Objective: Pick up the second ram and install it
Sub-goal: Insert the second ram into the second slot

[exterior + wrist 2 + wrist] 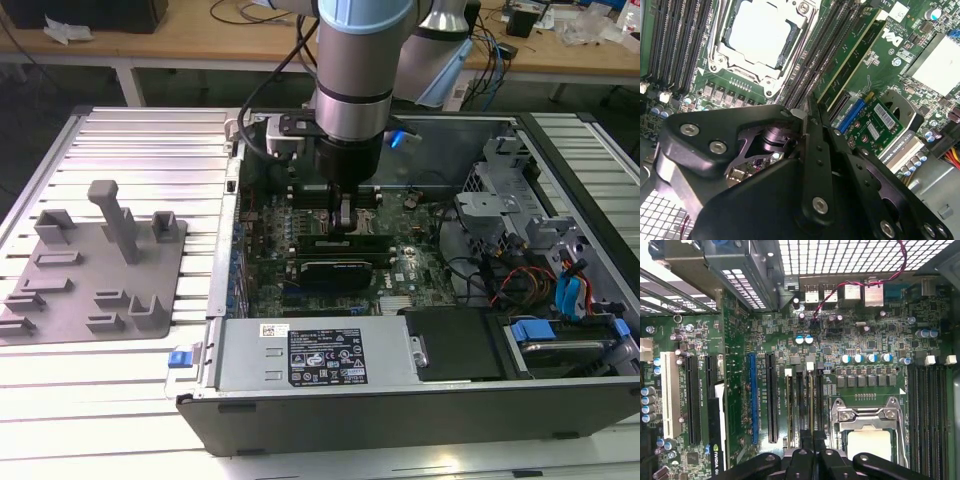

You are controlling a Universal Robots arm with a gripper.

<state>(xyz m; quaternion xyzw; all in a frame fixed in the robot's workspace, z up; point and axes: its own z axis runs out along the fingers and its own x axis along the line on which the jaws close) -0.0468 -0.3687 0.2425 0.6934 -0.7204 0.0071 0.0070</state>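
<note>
First wrist view: the black jaws hung low over the motherboard (860,335), directly above the second ram (813,400). The ram was a thin green stick standing on edge in a memory slot. Whether the jaws were clenched on it or released could not be told.

Just beside the jaws, another green stick (791,405) stood in a neighbouring slot. On the jaws' other side, near them, sat the CPU socket (867,430), a pale square framed by a metal bracket. Farther from the jaws, beyond the socket, ran a bank of dark memory slots (927,410). Away from the jaws on the opposite side, past the other stick, lay a long blue expansion slot (753,395).

In the second wrist view, the two green sticks rose side by side just ahead of the jaws, with the socket near them.

In the exterior view, the arm (350,60) reached straight down into an open computer case (400,420). The jaws were set low over the board inside it. A black graphics card (345,268) lay just beside the jaws. A metal power supply (315,355) with a dark label sat farther from them. Well apart from the jaws, outside the case, a grey fixture plate (90,265) rested on the ribbed white desk (130,150).
</note>
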